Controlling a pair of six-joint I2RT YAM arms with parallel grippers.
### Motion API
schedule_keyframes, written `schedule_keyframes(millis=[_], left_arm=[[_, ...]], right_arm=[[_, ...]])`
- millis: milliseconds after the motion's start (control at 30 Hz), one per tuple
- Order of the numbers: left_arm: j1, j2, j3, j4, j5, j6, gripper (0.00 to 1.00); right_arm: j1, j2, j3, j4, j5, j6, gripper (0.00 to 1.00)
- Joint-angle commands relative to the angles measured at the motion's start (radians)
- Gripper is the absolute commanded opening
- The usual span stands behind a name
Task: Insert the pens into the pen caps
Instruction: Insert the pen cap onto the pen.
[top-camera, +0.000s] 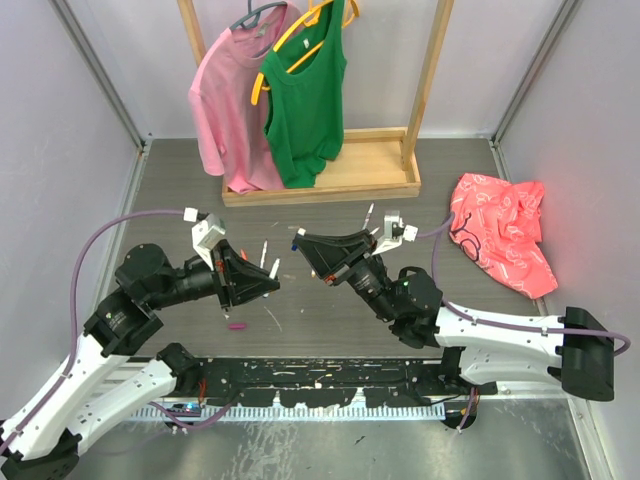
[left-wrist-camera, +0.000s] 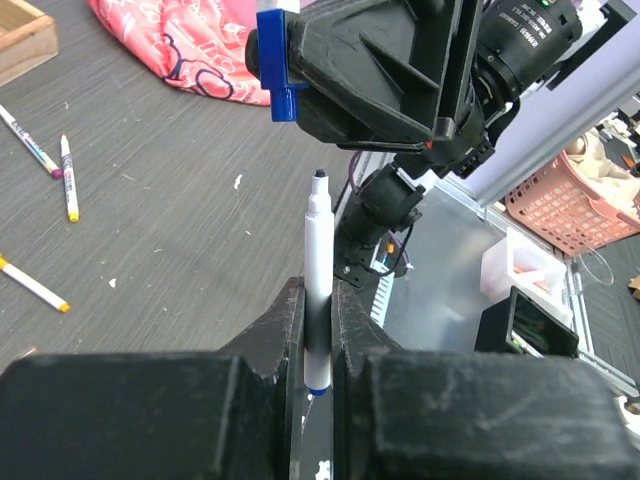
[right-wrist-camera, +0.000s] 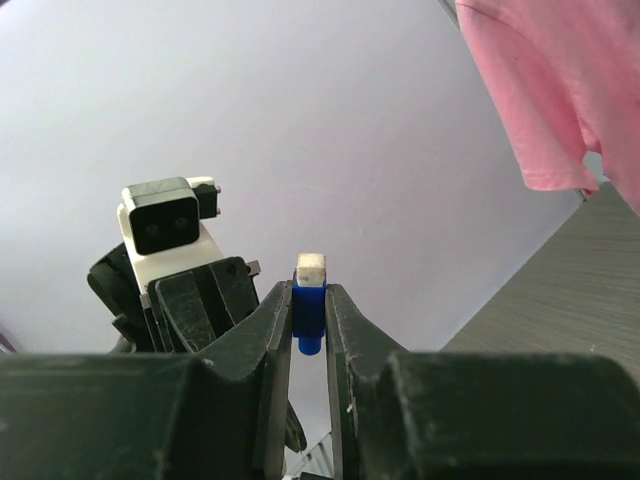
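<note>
My left gripper (left-wrist-camera: 318, 296) is shut on a white pen (left-wrist-camera: 318, 262) with a blue rear end; its dark tip points up at my right gripper (left-wrist-camera: 385, 70). A small gap separates the tip from the blue pen cap (left-wrist-camera: 274, 62). My right gripper (right-wrist-camera: 310, 292) is shut on that blue cap (right-wrist-camera: 310, 314), which has a whitish end. In the top view the two grippers (top-camera: 270, 285) (top-camera: 300, 241) meet above the table's middle. Loose pens lie on the table (left-wrist-camera: 68, 178) (left-wrist-camera: 30, 143) (left-wrist-camera: 35, 286). A magenta cap (top-camera: 237, 326) lies near the left arm.
A wooden clothes rack (top-camera: 320, 182) with a pink shirt (top-camera: 232, 95) and a green top (top-camera: 305, 100) stands at the back. A crumpled red-pink cloth (top-camera: 505, 238) lies at the right. More pens (top-camera: 263, 253) (top-camera: 368, 213) lie mid-table.
</note>
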Motion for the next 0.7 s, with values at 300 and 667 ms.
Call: schedule_keyframes(millis=[300,667], left_arm=[[0.003,0.023,0.017,0.083,0.082,-0.013,0.00],[0.002,0.031,0.019,0.078,0.074,-0.019,0.00]], right_arm=[[-0.002,0.000,0.048,0.111,-0.054,0.030,0.00],[-0.002,0.017,0.069,0.084,-0.101,0.044,0.00]])
